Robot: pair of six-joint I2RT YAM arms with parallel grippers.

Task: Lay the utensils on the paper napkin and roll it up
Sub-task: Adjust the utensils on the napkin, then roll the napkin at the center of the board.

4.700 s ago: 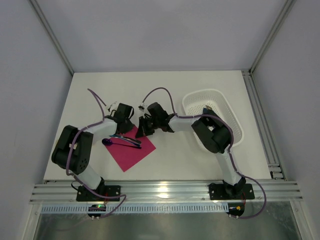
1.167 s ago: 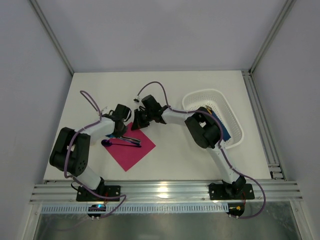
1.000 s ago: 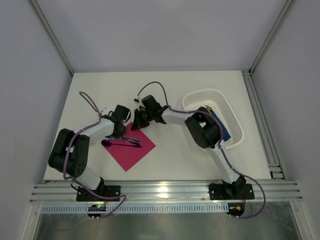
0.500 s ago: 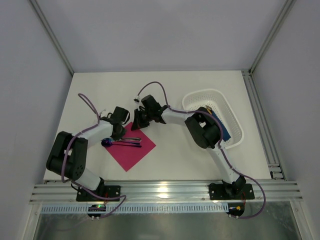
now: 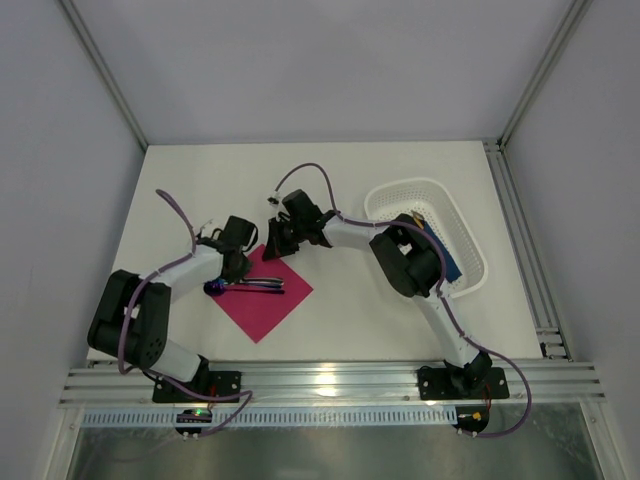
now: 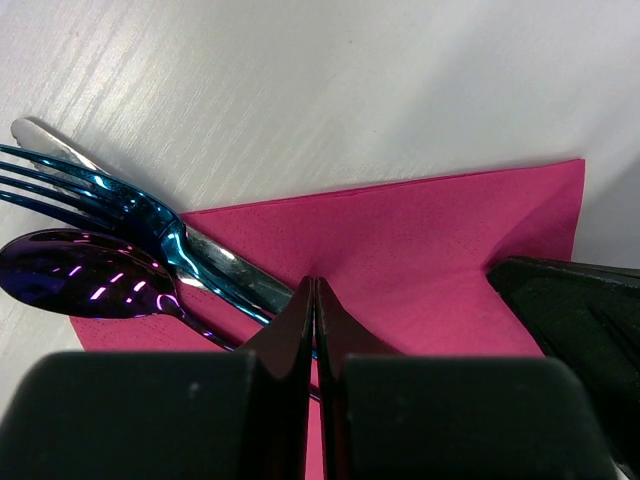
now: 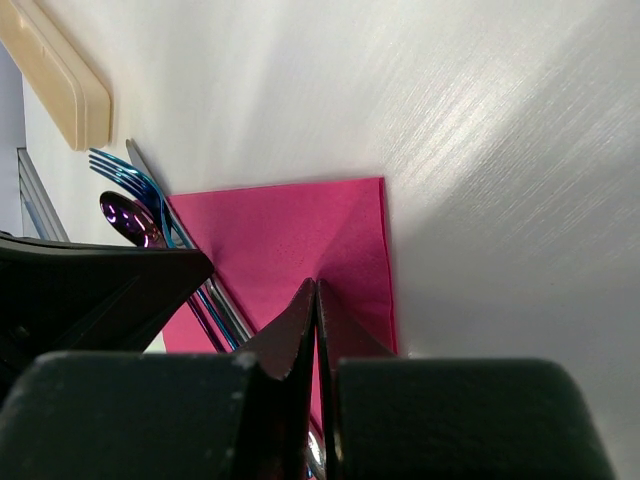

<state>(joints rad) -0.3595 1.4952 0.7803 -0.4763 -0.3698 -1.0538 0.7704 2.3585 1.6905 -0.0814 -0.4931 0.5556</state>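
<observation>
Three utensils (image 6: 150,250): across the paper napkin (image 5: 265,300)'s left corner, heads on the table (image 5: 330,180).
My left gripper (image 6: 312,290): fingers together, pinching a napkin crease.
My right gripper (image 7: 315,290): same, near far corner.
Right wrist only: beige tray (image 7: 55,75).

left arm (image 5: 185,266) folded low | left fingers (image 6: 285,335) pressed together | right arm (image 5: 350,232) stretched leftward | right fingers (image 7: 290,325) pressed together
</observation>
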